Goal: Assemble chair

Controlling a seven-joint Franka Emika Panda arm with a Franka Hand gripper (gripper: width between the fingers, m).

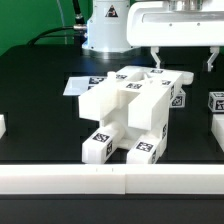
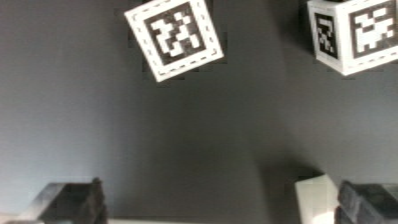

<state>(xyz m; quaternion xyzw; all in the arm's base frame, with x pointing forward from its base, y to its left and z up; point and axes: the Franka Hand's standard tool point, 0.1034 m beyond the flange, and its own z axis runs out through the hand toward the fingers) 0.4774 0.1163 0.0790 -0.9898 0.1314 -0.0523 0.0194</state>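
The gripper [image 1: 183, 61] hangs wide open, holding nothing, in the upper right of the exterior view, behind and to the right of the part-built chair [image 1: 125, 105] at centre.

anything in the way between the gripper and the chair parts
Nothing visible. The open gripper hangs over the table behind the chair, toward the exterior view's right, with only air between them. In the wrist view, only bare table shows directly beneath it.
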